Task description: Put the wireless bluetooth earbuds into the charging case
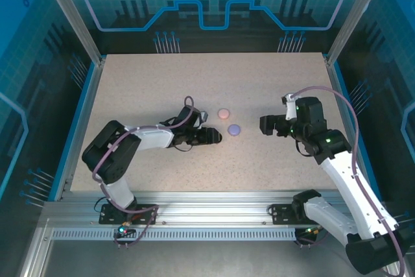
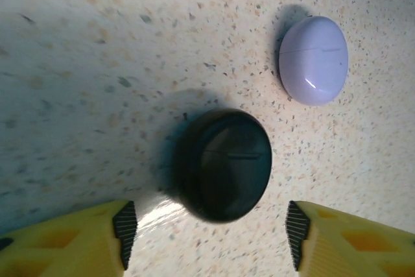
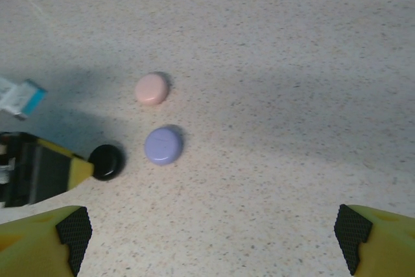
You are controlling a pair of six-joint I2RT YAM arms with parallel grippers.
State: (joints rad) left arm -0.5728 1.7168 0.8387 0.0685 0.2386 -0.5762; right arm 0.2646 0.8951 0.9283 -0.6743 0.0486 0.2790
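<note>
Desk [image 1: 162,76]: speckled and pale; it carries three round cases close together near its centre.
Black case [image 2: 224,163]: lies flat with its lid shut, the one nearest the left edge of the desk; the seam line of the lid faces up.
Lilac case [image 2: 313,60]: lid shut, just beside the black case on the side of the right edge, not touching it.
Pink case [image 1: 224,113]: lid shut, a little nearer the far edge than the lilac one and apart from it.
Earbuds: I cannot tell where they are. All three lids are shut, so they may sit inside (this is only my judgement).
Left gripper [image 2: 211,225]: low over the desk, the jaws partly apart with one pad on each side of the black case. There is a gap on both sides, so it grips nothing. I think it stands like this because the shut case needs no more holding.
Right gripper [image 3: 214,233]: jaws at full width and empty. It hangs above the desk toward the right edge, well apart from the cases and pointing at them (probably kept back so that the left arm has room).
Stage: judging from the shut lids, the black case looks finished, and perhaps the others too.
Risk: the jaws are close to the black case and could push it against the lilac one.
</note>
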